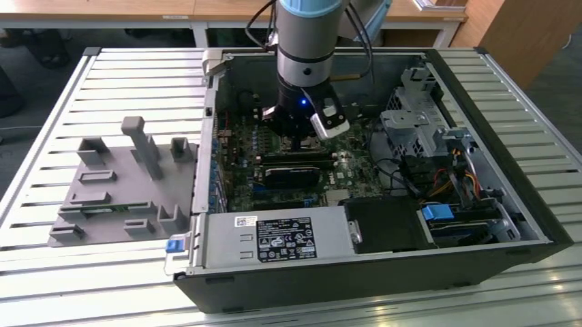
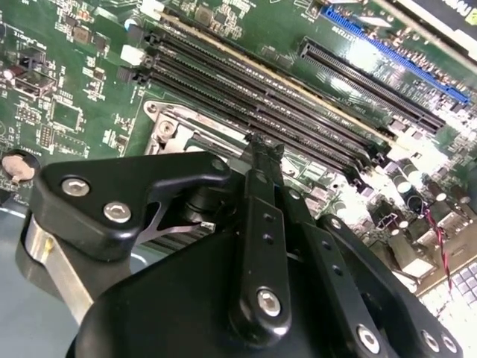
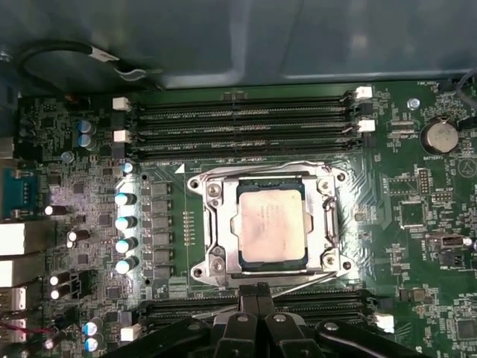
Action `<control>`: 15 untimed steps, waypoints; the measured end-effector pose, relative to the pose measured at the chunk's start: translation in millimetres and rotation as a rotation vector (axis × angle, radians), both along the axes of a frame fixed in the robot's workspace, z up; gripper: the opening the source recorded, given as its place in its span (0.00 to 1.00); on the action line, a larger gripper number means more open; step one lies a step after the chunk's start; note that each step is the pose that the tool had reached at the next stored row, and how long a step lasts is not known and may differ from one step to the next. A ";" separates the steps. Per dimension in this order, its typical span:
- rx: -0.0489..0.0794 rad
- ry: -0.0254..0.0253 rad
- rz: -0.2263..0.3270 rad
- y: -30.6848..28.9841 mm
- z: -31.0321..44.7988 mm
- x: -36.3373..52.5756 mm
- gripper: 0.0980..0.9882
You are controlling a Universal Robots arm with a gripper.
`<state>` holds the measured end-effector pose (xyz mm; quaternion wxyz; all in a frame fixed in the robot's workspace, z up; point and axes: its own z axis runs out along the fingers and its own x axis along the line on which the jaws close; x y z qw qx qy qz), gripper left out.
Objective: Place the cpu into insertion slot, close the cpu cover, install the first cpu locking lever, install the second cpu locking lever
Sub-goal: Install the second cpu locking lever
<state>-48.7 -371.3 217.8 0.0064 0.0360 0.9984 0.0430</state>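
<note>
Silver-grey and flat, the cpu point(image 3: 272, 226) sits in the insertion slot point(image 3: 330, 224), framed by the thin metal cpu cover point(image 3: 223, 224), which lies down over it. Just beside the socket's edge, over the black ribbed memory slots point(image 3: 246, 112), hangs the end effector point(image 3: 253, 298), fingers clenched together, grasping nothing.

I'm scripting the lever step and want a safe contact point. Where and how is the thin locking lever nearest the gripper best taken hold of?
Judging by its pose, grip the locking lever along its bare wire run beside the cpu cover, coming straight down from above. It lies flat along the frame's edge, close to the gripper.
</note>
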 end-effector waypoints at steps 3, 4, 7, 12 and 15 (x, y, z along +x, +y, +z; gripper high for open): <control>0.013 -0.0001 -0.001 -2.5 -0.2 -1.8 0.01; 0.018 -0.0002 -0.001 -3.8 -0.3 -2.7 0.01; 0.032 -0.0001 -0.001 -7.5 -0.3 -5.8 0.01; 0.046 -0.0002 -0.001 -9.9 -0.9 -11.2 0.01; 0.046 -0.0001 -0.001 -9.9 -3.9 -13.1 0.01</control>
